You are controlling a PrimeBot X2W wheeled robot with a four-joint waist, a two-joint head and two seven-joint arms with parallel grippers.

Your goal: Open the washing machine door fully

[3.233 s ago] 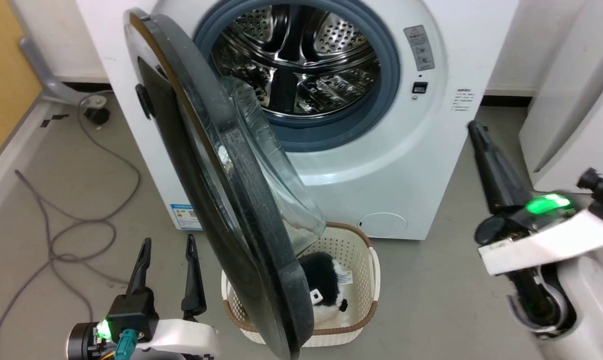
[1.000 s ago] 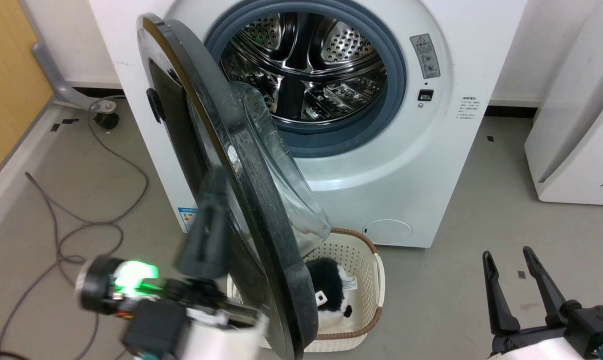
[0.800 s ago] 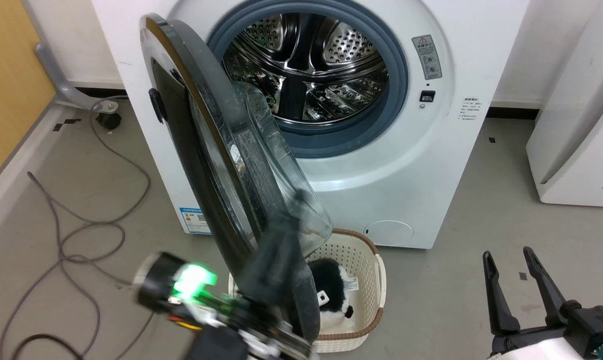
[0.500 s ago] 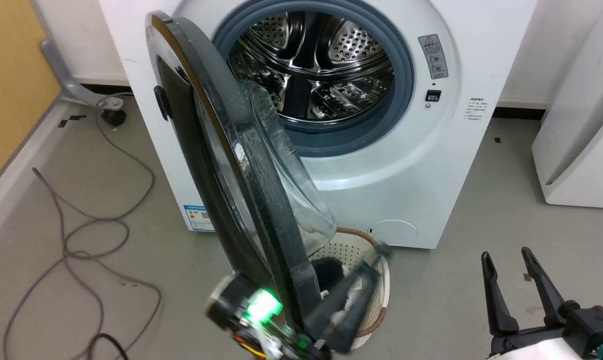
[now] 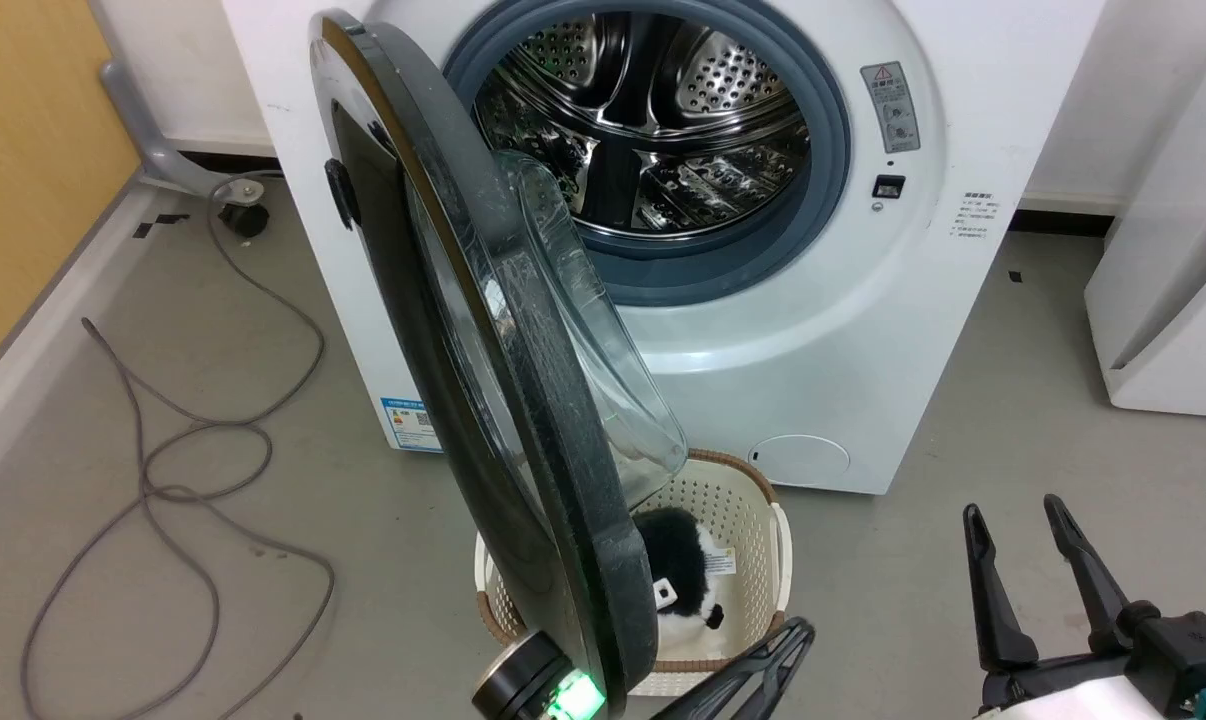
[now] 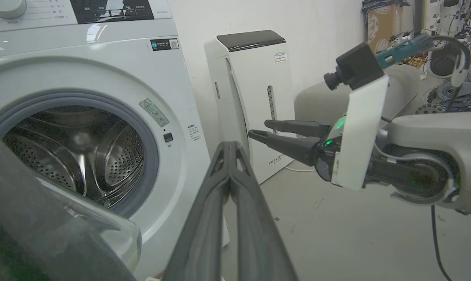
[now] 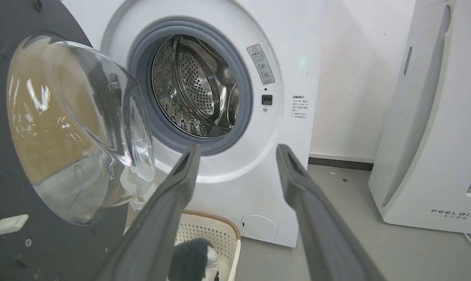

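Swinging right, left end effector [image 5: 799, 634] passes door [image 5: 563, 480].

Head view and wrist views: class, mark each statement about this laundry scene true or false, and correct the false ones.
1. The large round glossy black door of the big white front-loading washing machine stands open. True.
2. The left gripper has its jaws spread wide. False: they are shut together, holding nothing.
3. The right gripper has open jaws, gripping nothing. True.
4. The cream perforated plastic basket on the floor is empty. False: a black-and-white plush toy lies in it.
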